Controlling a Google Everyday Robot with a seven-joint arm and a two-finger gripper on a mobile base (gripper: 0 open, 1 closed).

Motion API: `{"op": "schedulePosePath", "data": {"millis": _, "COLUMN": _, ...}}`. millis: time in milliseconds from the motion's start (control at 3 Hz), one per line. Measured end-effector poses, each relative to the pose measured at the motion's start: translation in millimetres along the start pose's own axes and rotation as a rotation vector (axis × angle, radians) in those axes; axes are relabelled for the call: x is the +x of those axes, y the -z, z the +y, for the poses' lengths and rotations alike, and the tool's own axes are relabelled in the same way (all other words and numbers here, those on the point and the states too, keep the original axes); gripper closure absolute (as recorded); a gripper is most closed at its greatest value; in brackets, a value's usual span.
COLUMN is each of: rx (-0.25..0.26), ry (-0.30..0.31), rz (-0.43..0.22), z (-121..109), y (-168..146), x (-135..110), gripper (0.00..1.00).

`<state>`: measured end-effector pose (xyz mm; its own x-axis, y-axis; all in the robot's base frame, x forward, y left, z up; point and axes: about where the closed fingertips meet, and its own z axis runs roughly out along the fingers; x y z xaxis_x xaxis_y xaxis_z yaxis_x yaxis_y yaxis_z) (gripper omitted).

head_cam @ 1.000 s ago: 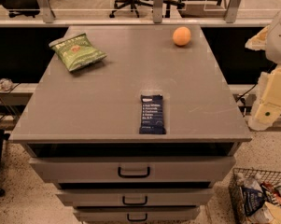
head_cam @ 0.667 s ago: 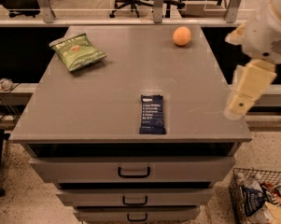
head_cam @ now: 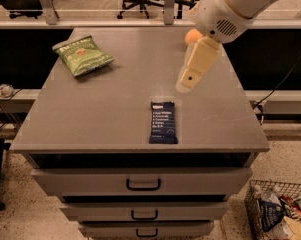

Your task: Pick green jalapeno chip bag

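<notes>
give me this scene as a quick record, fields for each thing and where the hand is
surface: grey cabinet top, drawers below
chip bag: far left of the top, lying flat, untouched
bar: dark blue, flat, near the front edge, right of centre
orange: far right of the top, partly hidden behind the arm
hand: above the top, right of centre, beyond the bar, well apart from the chip bag, holding nothing
basket: wire, on the floor at lower right, holding packets

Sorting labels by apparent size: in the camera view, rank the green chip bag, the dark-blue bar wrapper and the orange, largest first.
1. green jalapeno chip bag
2. dark-blue bar wrapper, nearer the camera, so its true size is unsure
3. orange, partly hidden behind the gripper above the table
</notes>
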<state>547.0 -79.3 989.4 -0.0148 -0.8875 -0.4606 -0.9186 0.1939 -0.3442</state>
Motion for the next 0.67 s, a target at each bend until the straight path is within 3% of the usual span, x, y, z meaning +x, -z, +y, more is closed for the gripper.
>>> {"op": "schedulePosePath", "data": {"millis": 667, "rx": -0.008, "ry": -0.007, "rz": -0.035, "z": -0.9, "y": -12.3, "x": -9.5, "gripper": 0.00}}
